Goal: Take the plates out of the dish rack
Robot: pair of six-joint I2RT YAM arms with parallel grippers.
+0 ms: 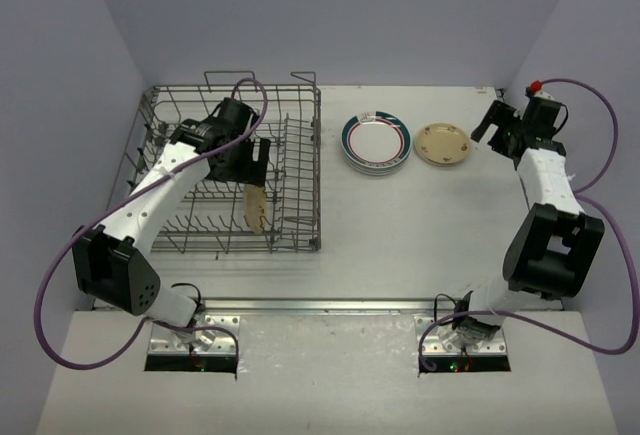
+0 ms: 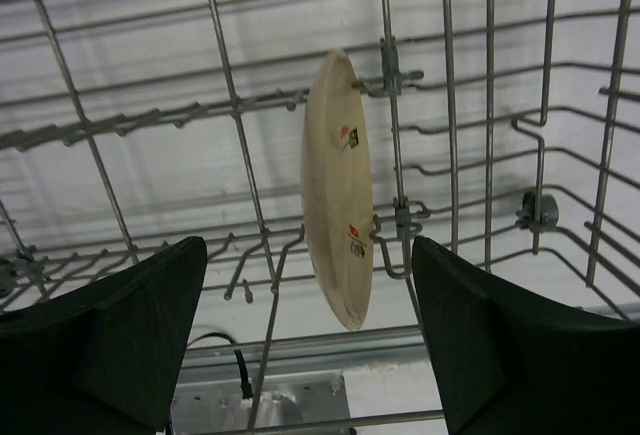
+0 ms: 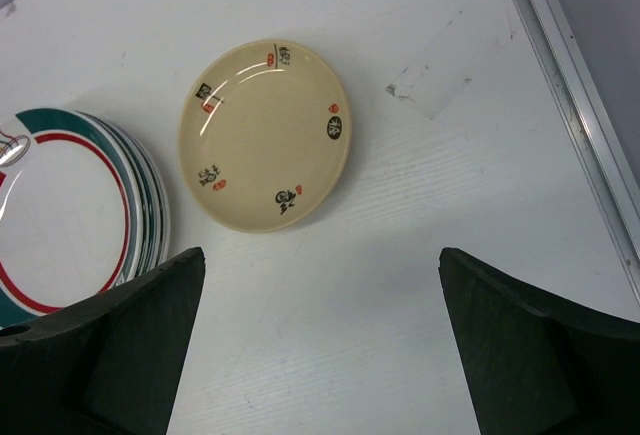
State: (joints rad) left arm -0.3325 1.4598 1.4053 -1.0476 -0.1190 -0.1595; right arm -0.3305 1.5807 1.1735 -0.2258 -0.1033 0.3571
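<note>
The left jaws are open, one on each side of the standing plate point(image 2: 335, 185), not touching it. The right jaws are open and hold nothing, to the right of the flat plate point(image 3: 265, 135) on the table point(image 3: 420, 285). A crooked squeeze could make the standing plate slip or catch on the dish rack point(image 2: 230, 105) wires. It stands on edge in the rack, tall way up, thin edge toward the jaws.

Under my right gripper point(image 3: 320, 260) lies the white table point(image 3: 400, 285). Ahead and to its right, a pale tape-like patch point(image 3: 432, 90); further right, a metal rail point(image 3: 575, 105) edges the tabletop.
</note>
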